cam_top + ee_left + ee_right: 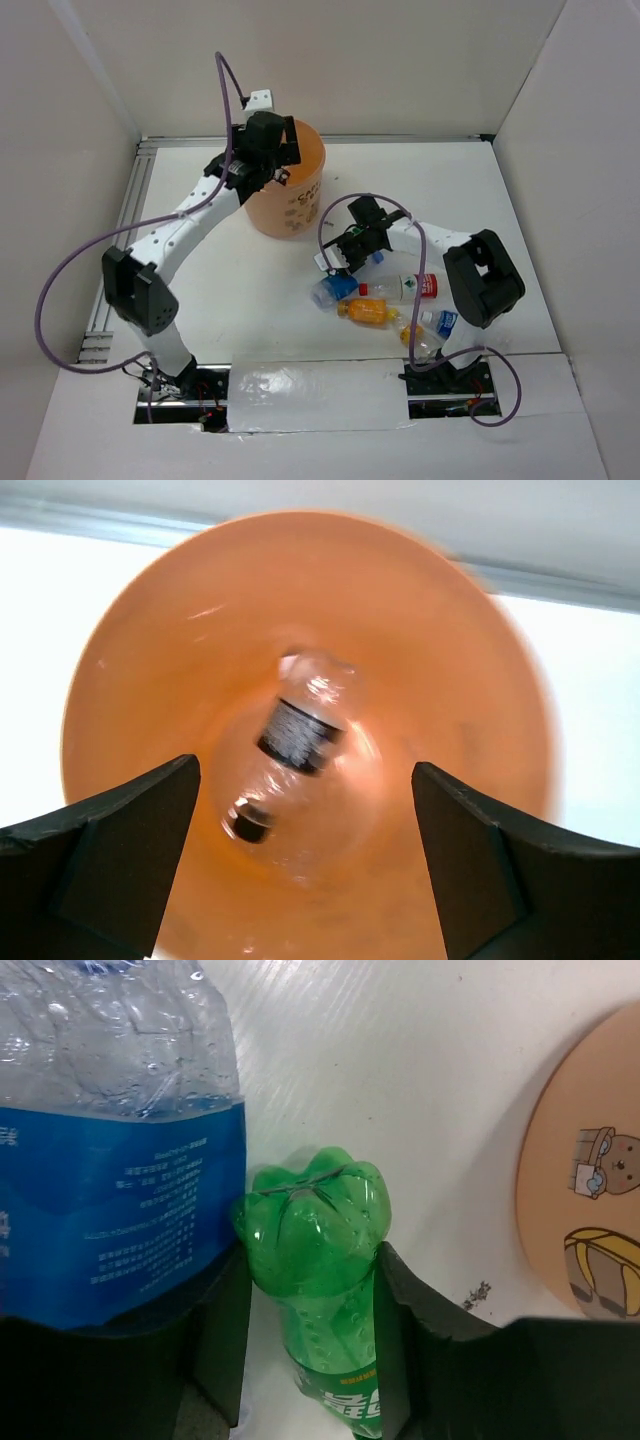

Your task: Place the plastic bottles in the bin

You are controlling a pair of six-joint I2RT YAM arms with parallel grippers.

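Closest to the right wrist lens is the green bottle [315,1230], with the right end effector [310,1260] clamped across its lower body, a finger pressed to each side and its lobed base pointing away from me. I cannot tell whether it has left the counter [400,1050]. My main worry is the blue-labelled bottle [120,1160], which lies against the outside of one finger: a lift or swing could drag or roll it off through the other loose bottles nearby. Thin, slick plastic may also buckle or squirt out of a grip this near the rounded base. My second worry is traffic at the bin [130,680]. The left end effector [305,770] hangs over its mouth, steeply tilted, fingers wide apart and holding nothing, with one clear bottle [300,730] already lying at the bottom, blurred. If I carry the green one over now, the two wrists could clash above the rim. From above, the right arm is folded low, reaching left toward the bin.
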